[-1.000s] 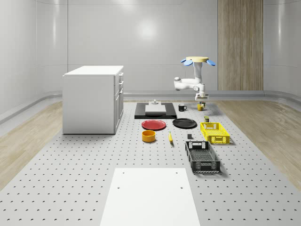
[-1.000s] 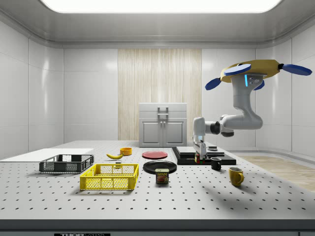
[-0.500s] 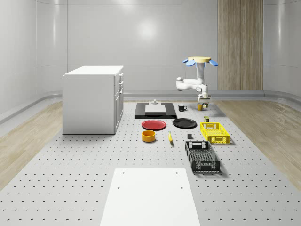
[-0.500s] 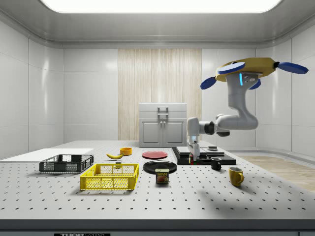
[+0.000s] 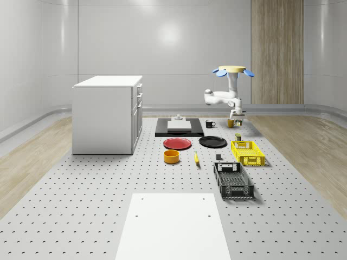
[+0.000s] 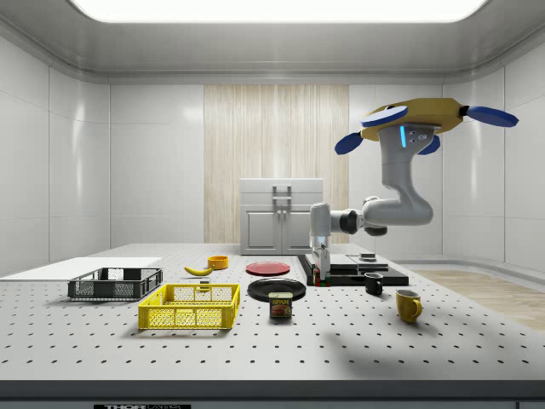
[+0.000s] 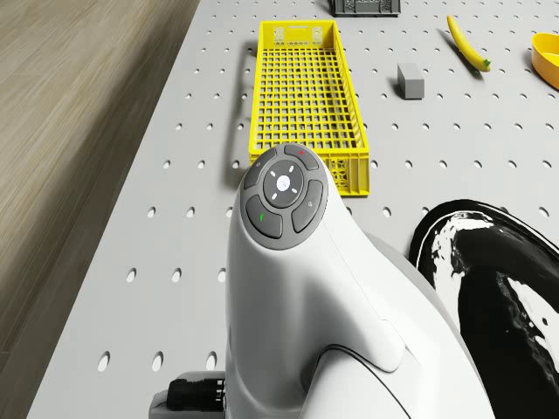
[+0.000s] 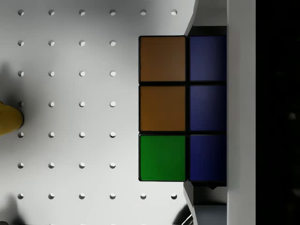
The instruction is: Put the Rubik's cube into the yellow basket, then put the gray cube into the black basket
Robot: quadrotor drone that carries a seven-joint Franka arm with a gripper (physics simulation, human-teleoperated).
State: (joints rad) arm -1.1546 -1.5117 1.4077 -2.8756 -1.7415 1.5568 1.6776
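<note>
The multicoloured Rubik's cube (image 8: 183,108) with brown, green and blue squares sits close before the wrist camera, clamped between the fingers of the two-finger gripper (image 6: 317,274), above the perforated white table (image 6: 358,341). The yellow-bodied drone (image 6: 415,118) hovers above the table's far part, near the glossy black plate (image 6: 277,289). Farther, the yellow mesh basket (image 7: 301,96) waits empty. I judge the cube should be carried level over the basket's middle and lowered before the release.
</note>
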